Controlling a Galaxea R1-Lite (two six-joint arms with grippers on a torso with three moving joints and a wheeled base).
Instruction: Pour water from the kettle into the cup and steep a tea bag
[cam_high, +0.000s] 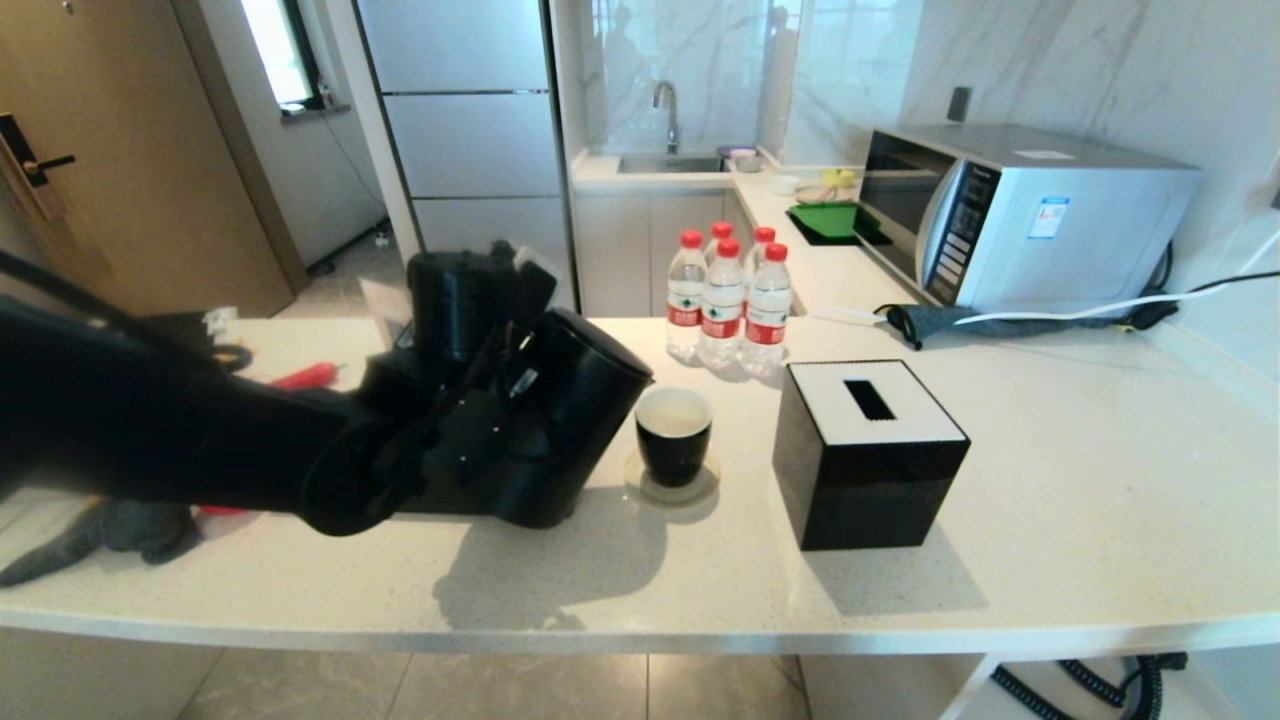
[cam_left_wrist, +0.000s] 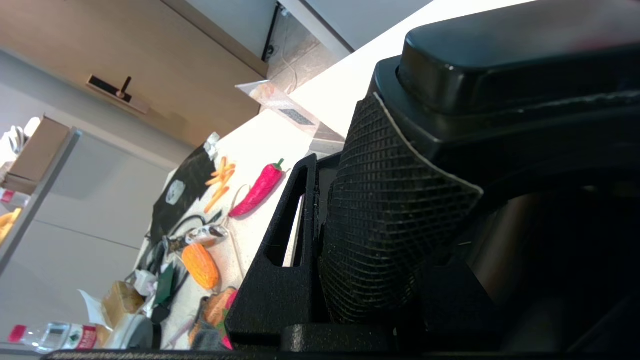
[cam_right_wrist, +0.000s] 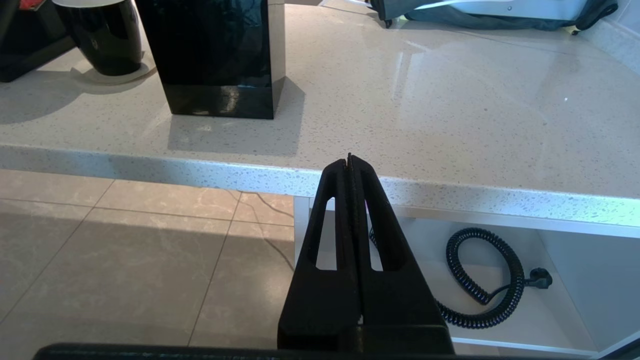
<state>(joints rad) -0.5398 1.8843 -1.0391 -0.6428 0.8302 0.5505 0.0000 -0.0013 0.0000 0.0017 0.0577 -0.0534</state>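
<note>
The matte black kettle is lifted and tilted, its top leaning toward the cup. My left gripper is shut on the kettle's handle; in the left wrist view a textured pad presses against the kettle. The glossy black cup with its white inside stands on a round coaster just right of the kettle. No stream of water shows, and I cannot tell what is in the cup. The tea bag is out of view. My right gripper is shut and empty, low in front of the counter edge, out of the head view.
A black cube tissue box stands right of the cup, with several red-capped bottles behind it. A microwave sits at the back right. A red chilli and a grey cloth lie on the left.
</note>
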